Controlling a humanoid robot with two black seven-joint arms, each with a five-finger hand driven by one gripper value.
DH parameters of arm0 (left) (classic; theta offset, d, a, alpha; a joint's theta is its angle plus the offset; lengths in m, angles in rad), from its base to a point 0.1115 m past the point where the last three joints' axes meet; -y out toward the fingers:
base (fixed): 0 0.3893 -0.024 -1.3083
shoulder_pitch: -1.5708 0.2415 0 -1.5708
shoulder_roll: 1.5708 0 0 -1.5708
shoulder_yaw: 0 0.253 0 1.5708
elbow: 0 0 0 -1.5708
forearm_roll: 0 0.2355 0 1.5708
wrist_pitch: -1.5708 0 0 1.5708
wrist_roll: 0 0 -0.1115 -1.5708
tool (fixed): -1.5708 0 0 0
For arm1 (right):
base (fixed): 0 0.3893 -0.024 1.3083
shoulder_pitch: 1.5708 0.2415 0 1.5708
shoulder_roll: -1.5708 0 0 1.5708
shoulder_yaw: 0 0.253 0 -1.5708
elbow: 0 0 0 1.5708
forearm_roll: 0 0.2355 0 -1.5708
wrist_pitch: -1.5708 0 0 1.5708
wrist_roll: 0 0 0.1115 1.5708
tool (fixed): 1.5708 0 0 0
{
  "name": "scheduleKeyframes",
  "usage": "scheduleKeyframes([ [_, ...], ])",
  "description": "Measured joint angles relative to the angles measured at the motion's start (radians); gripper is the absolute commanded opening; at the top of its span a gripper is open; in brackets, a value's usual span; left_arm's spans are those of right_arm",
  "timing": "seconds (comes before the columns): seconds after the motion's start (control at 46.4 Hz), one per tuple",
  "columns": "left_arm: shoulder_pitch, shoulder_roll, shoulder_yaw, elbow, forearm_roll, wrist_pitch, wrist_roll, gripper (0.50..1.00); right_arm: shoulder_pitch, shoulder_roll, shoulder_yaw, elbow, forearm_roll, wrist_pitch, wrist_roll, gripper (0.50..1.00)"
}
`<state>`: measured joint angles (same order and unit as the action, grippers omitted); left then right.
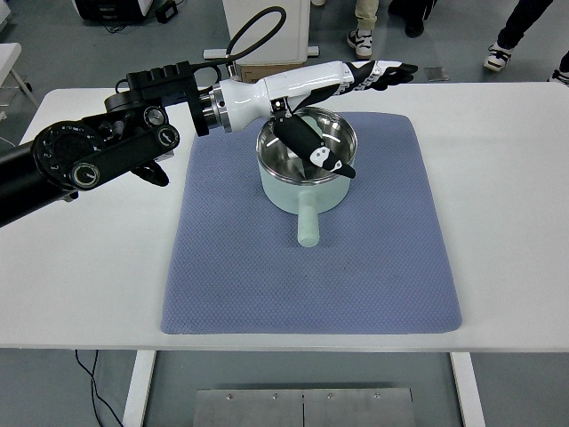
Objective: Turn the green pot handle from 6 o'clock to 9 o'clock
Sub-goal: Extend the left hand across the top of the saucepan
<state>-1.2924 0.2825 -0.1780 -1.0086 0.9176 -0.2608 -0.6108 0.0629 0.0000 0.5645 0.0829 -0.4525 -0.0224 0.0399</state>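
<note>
— While the handle points to the near edge of the desk, where is the hand?
— The left hand reaches over the pot, fingers spread, thumb hanging above the rim, holding nothing. The pot stands on the mat, toward the far edge.
— What could go wrong?
— I think the thumb may catch the rim and drag the pot instead of turning it.
— Any writing?
— None that I can read.
</note>
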Motion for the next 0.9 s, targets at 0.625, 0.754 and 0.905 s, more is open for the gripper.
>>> scheduleKeyframes([
  [0.625, -0.055, -0.020, 0.074, -0.001, 0.113, -0.024, 0.000, 1.000, 0.000, 0.000, 0.000, 0.000, 0.000, 0.000, 0.000, 1.000],
  [0.754, -0.057, -0.029, 0.077, -0.001, 0.147, -0.028, 0.000, 1.000, 0.000, 0.000, 0.000, 0.000, 0.000, 0.000, 0.000, 1.000],
  [0.905, -0.066, -0.034, 0.101, -0.009, 0.177, -0.029, 0.000, 1.000, 0.000, 0.000, 0.000, 0.000, 0.000, 0.000, 0.000, 1.000],
])
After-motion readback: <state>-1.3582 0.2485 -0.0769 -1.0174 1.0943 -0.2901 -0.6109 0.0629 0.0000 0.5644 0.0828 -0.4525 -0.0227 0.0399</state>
